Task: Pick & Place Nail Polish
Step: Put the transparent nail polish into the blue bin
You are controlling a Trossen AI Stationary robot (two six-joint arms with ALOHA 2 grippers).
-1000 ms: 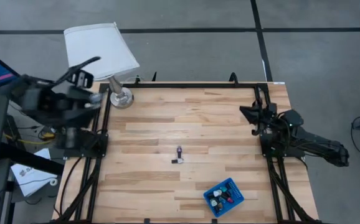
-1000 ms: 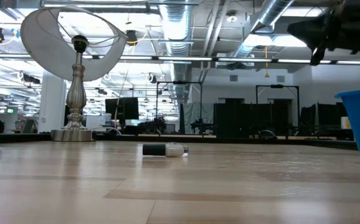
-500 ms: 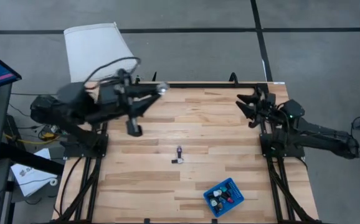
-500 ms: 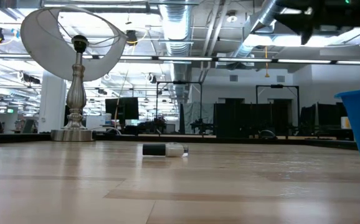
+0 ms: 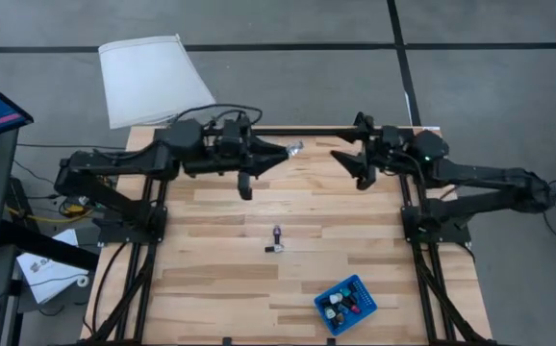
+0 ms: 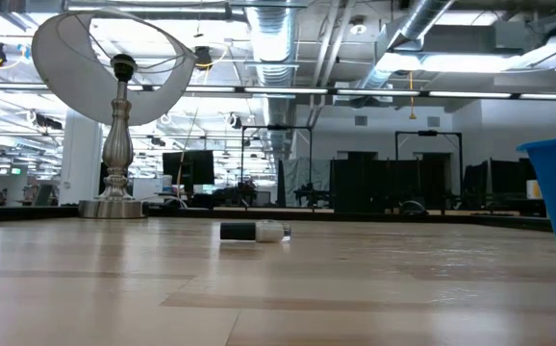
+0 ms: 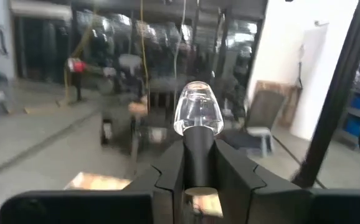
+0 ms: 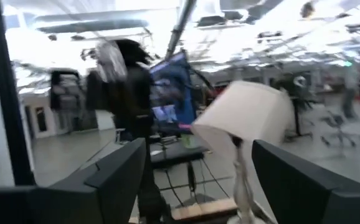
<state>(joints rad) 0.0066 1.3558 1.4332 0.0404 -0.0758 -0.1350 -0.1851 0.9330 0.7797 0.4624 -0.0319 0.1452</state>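
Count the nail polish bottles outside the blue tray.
2: one lying at the table's middle, one clear-bodied held in the left gripper above the far edge. More sit in the tray; some may be hidden there.

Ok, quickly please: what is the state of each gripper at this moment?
Left gripper: closed on a nail polish bottle with a clear body, held by its dark cap above the table's far edge.
Right gripper: open, holding nothing, facing the left one.

Bare boards round lone bottle (image 5: 276,236), blue tray (image 5: 346,304) near front edge, lamp (image 5: 151,79) off far-left corner
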